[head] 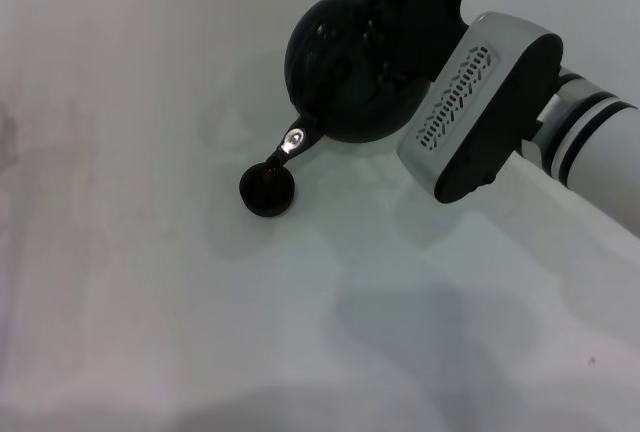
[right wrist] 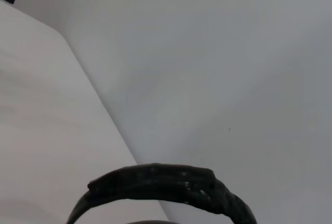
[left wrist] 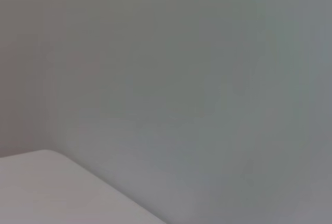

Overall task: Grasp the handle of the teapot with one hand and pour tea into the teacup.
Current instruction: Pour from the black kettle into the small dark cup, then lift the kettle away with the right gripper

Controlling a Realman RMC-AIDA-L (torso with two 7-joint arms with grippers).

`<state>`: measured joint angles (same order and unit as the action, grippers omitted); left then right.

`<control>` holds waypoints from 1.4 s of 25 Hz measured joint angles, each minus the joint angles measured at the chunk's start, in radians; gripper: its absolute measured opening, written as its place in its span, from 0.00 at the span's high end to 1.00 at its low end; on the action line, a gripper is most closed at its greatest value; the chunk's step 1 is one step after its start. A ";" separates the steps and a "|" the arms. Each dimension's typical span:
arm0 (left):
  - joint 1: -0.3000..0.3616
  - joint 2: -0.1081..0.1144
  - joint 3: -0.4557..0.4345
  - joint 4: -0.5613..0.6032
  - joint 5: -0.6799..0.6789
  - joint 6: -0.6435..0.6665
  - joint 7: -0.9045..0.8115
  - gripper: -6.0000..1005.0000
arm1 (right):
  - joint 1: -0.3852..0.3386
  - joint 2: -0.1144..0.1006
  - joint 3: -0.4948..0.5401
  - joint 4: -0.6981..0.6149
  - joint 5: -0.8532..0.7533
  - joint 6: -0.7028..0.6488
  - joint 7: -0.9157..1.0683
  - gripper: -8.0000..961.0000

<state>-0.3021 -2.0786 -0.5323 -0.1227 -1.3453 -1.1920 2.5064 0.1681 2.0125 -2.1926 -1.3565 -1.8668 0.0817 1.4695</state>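
The large round matte black teapot (head: 345, 77) is held up over the white table (head: 150, 302) by the right arm's black multi-link gripper (head: 415, 12), which is closed around the thick black arched handle (right wrist: 171, 185) at the top of the pot. In the head view the handle itself is hidden beneath the gripper, while in the right wrist view it is seen as a ribbed dark hoop close under the camera, with the pale table surface and a grey wall behind it. The teapot is tipped away from the gripper, so that its short spout (head: 297, 140), marked by a pale patch at its base, is pointed down and out on the side farthest from the wrist. The small round dark brown-black teacup (head: 267, 190), without a handle, is set on the table directly under the spout tip; whether spout and rim touch cannot be told. A dark brownish surface is seen inside the cup, but a stream of tea cannot be made out. The white and silver forearm with black rings (head: 590, 142) is extended from the gripper toward the near right edge of the scene. The left gripper is not seen in any view; only a grey wall and a corner of the pale table are shown by the left wrist camera
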 joint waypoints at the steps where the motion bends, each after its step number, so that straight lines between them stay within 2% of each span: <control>1: 0.000 0.000 0.000 0.000 0.000 0.000 0.000 0.39 | -0.001 0.000 0.000 0.000 0.000 0.000 0.000 0.87; 19: -0.002 0.000 0.000 0.000 0.000 0.000 -0.015 0.39 | -0.009 0.003 0.005 -0.001 0.033 -0.010 0.010 0.87; 26: -0.001 0.001 0.000 0.000 0.000 0.000 -0.022 0.39 | -0.012 0.002 0.025 -0.006 0.121 -0.029 0.010 0.87; 35: 0.003 0.002 0.000 0.002 0.000 0.000 -0.023 0.39 | -0.054 0.001 0.139 -0.026 0.340 -0.095 0.011 0.87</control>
<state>-0.2995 -2.0770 -0.5323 -0.1203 -1.3452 -1.1918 2.4835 0.1140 2.0137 -2.0535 -1.3829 -1.5272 -0.0136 1.4804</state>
